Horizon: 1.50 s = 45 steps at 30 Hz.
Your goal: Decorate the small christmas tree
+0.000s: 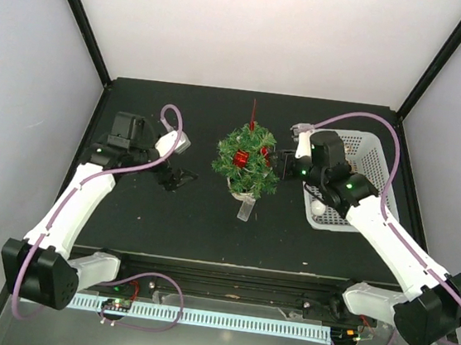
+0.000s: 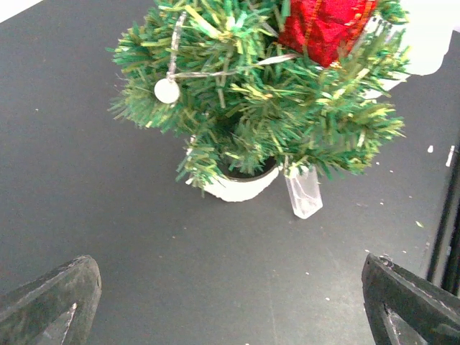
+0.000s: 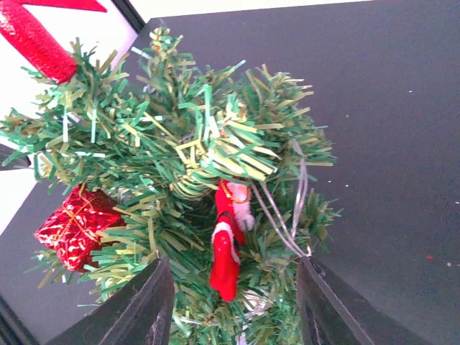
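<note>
Top view: the small christmas tree [image 1: 247, 159] stands upright in its white pot [image 1: 241, 192] at the middle of the black table [image 1: 166, 223], between the 2 arms. A clear tag [image 1: 245, 210] lies against the pot on the near side. The white mesh basket [image 1: 372, 154] sits on the table to the right of the tree, partly under the right arm. The left gripper [image 1: 178, 179] hangs low over the table to the left of the tree, apart from it. The right gripper [image 1: 281, 163] is at the tree's right flank.

Left wrist view: the left gripper [image 2: 230, 309] has its 2 fingers [image 2: 50, 302] spread wide, with nothing but bare table between them. The tree [image 2: 266, 100], pot [image 2: 237, 188] and tag [image 2: 303, 192] lie ahead. A red gift-box ornament [image 2: 323, 25] and a white disc [image 2: 167, 90] on a silver thread sit in the branches.

Right wrist view: the right gripper [image 3: 233, 309] is parted, its fingers [image 3: 140, 309] reaching into the foliage [image 3: 194, 158]. A red-and-white ornament [image 3: 228, 248] hangs from a branch by a gold loop, its lower end between the 2 fingertips and touching neither. The gift box [image 3: 72, 226] hangs to its left, and a red star [image 3: 36, 29] tops the tree
</note>
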Tool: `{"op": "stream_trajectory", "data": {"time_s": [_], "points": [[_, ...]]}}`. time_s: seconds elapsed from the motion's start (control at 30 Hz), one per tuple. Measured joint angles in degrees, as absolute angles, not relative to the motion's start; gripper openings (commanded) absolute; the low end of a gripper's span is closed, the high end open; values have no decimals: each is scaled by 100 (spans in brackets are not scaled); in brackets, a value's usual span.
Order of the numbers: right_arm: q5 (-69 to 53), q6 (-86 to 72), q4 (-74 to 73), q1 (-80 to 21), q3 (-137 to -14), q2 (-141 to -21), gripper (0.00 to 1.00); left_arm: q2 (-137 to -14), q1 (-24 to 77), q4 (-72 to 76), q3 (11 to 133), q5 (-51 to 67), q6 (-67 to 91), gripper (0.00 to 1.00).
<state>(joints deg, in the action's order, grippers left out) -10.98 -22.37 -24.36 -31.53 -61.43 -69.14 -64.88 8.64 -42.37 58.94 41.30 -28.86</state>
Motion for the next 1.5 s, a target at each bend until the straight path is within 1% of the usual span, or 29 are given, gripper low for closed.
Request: {"op": "stream_trajectory", "data": {"time_s": [0.07, 0.33, 0.43, 0.73, 1.0, 1.5], "points": [[-937, -2244, -2536, -3153, -6198, -6901, 50, -6598, 919, -4080, 5892, 4036, -2842, 99], [-510, -2309, -2777, -3153, -6292, -6820, 50, -7126, 1520, -2932, 5592, 3041, -2469, 99], [-285, -2333, -2869, -3153, -6292, -6654, 52, -7369, 1710, -2622, 5568, 2790, -2353, 99], [143, -2355, -2921, -3146, -6292, -6337, 53, -8178, 2060, -2196, 5621, 2353, -2193, 99], [263, -2349, -2950, -3129, -6292, -6337, 53, -8698, 2121, -1855, 6005, 2012, -2161, 99], [279, -2346, -2930, -3076, -6233, -6370, 53, -9848, 1898, -1533, 7260, 1466, -2137, 99]]}}
